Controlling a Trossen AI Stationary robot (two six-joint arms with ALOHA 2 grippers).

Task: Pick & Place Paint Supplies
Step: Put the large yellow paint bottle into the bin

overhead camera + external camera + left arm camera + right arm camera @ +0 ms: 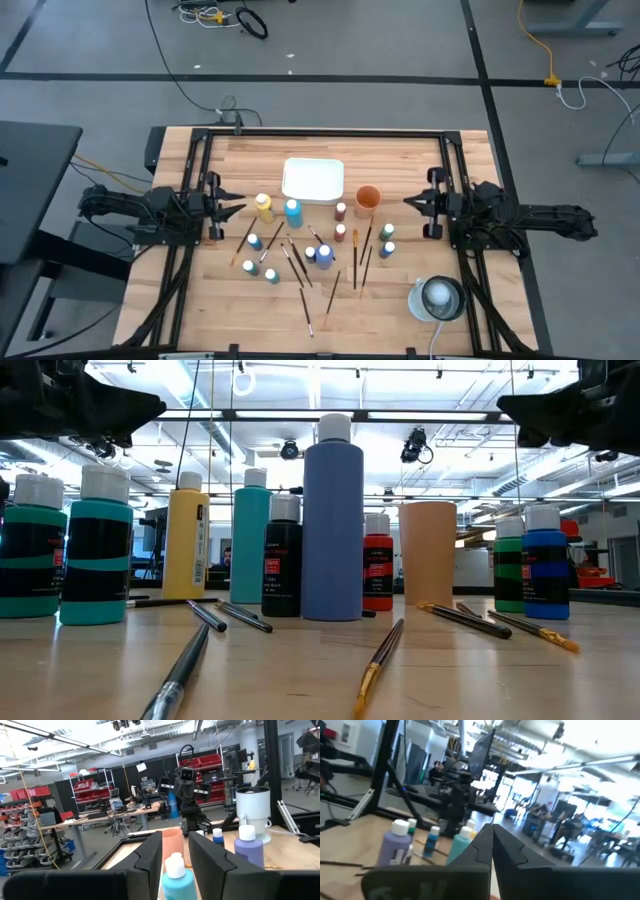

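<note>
Paint bottles (291, 212) and paintbrushes (306, 300) are lying mid-table as the left gripper (236, 205) is hovering part-open, the right gripper (410, 202) closed, both empty.

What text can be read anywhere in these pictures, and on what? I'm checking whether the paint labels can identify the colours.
No text is legible in any view.
Black bottle: white label print, too small to read.
Red bottle: label print blurred.
Yellow bottle: side print too small.
Teal bottles: dark label bands, no readable words.
Blue bottle and green bottle: labels unreadable.
</note>
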